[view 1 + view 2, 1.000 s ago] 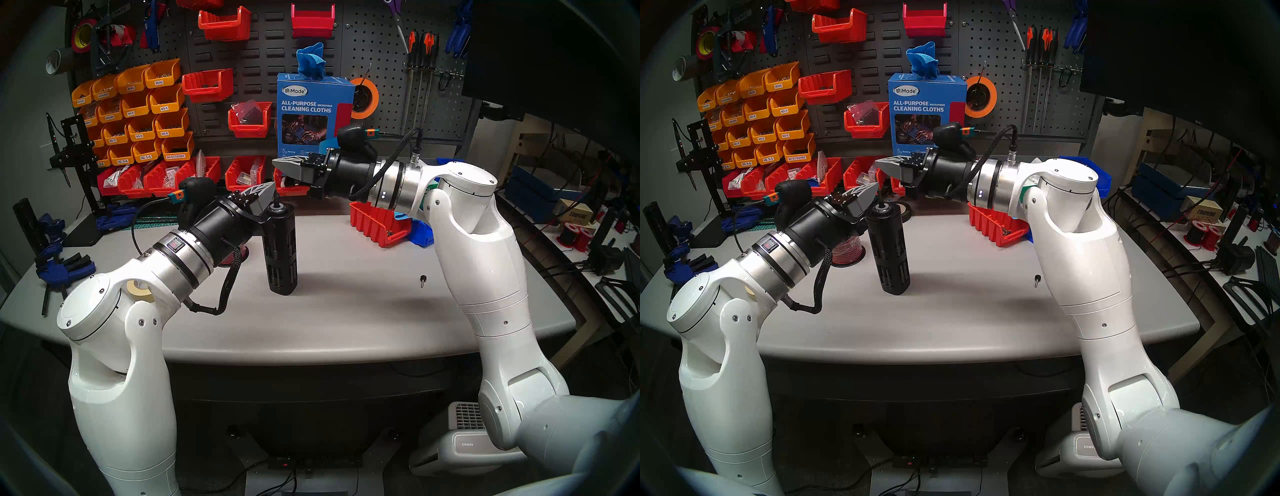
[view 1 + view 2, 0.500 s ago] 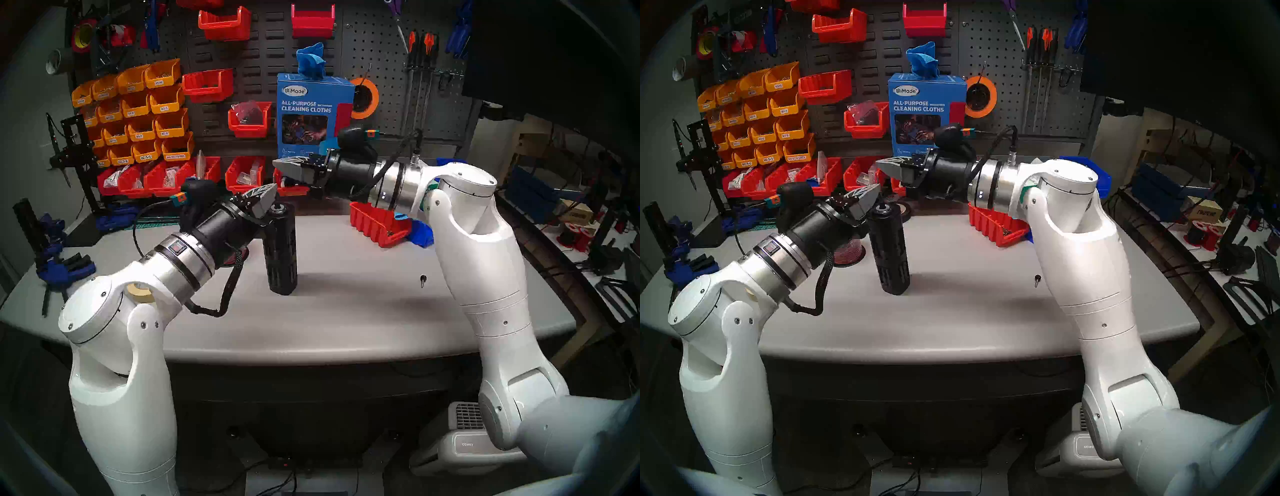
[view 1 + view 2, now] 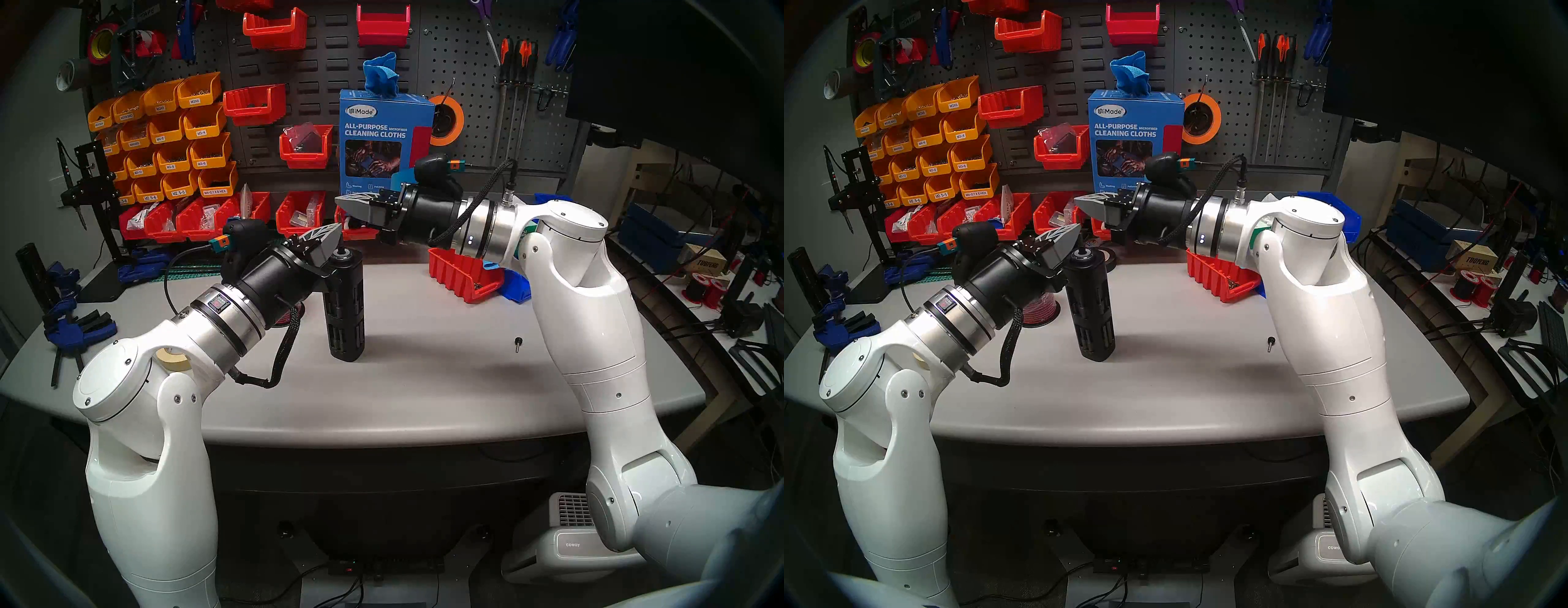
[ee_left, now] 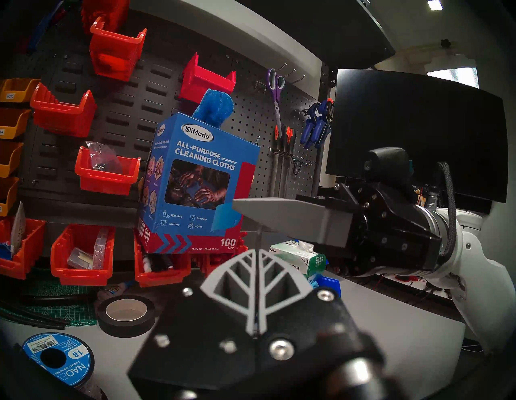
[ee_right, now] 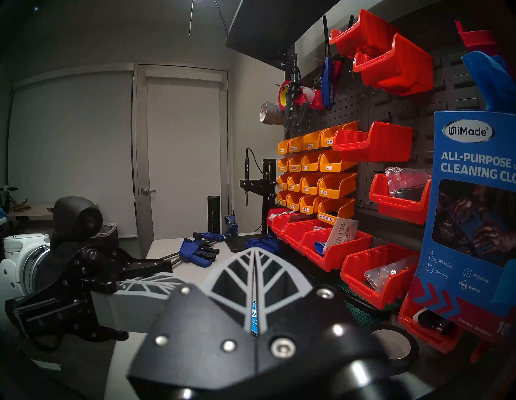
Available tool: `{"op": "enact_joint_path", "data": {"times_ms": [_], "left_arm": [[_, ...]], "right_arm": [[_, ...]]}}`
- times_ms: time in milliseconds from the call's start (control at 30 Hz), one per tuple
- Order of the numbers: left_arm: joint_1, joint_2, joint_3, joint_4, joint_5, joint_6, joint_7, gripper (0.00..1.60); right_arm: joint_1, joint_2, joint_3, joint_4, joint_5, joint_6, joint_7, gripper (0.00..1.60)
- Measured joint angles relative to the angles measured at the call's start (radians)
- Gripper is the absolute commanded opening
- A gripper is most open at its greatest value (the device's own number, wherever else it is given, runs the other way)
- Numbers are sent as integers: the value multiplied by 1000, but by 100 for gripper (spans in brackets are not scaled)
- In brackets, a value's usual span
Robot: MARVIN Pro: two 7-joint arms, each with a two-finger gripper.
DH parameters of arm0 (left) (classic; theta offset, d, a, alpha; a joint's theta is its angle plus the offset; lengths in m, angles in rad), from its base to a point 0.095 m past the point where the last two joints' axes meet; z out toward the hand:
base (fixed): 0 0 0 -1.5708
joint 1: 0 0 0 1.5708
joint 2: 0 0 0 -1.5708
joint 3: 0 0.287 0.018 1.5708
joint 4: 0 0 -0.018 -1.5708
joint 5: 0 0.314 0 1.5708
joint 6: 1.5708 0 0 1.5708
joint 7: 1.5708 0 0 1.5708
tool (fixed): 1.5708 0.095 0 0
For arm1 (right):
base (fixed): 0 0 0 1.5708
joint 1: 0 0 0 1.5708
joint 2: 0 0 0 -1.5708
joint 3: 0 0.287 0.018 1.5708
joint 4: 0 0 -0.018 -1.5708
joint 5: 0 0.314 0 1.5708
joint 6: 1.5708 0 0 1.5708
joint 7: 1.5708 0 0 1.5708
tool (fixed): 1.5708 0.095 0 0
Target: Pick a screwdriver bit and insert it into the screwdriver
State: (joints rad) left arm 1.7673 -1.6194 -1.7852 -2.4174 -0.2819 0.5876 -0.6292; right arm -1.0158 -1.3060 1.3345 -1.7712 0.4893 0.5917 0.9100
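Observation:
The screwdriver point(image 3: 344, 310), a matte black slotted cylinder, stands upright mid-table with its silver-ringed top point(image 3: 1083, 253) just below my left gripper point(image 3: 338, 230). That gripper is shut, its tips beside and slightly above the top. In the left wrist view a thin grey shaft point(image 4: 258, 236) rises just beyond the tips point(image 4: 257, 251); I cannot tell whether it is pinched or standing in the top. My right gripper point(image 3: 338, 199) hangs shut and empty, higher and farther back. A small loose bit point(image 3: 518, 343) lies on the table near the right arm.
A red bin point(image 3: 462, 276) sits at the back right of the table, a blue cleaning-cloth box point(image 3: 384, 140) behind. A wire spool point(image 3: 1038, 305) is under the left wrist, a black tape roll point(image 4: 125, 310) behind it, and blue clamps point(image 3: 76, 331) lie far left.
My left gripper has barely moved, still beside the screwdriver's top. The right arm has barely moved. Both grippers stayed shut.

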Motion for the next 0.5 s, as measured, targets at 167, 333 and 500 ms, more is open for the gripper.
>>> {"op": "enact_joint_path", "data": {"times_ms": [167, 333, 500], "left_arm": [[6, -3, -2, 0, 0, -3, -1, 0], [11, -6, -2, 0, 0, -5, -2, 0], [15, -8, -2, 0, 0, -5, -2, 0]], "right_arm": [[0, -1, 1, 1, 0, -2, 1, 0], [0, -1, 2, 2, 0, -4, 1, 0], [0, -2, 3, 4, 0, -6, 2, 0]]}}
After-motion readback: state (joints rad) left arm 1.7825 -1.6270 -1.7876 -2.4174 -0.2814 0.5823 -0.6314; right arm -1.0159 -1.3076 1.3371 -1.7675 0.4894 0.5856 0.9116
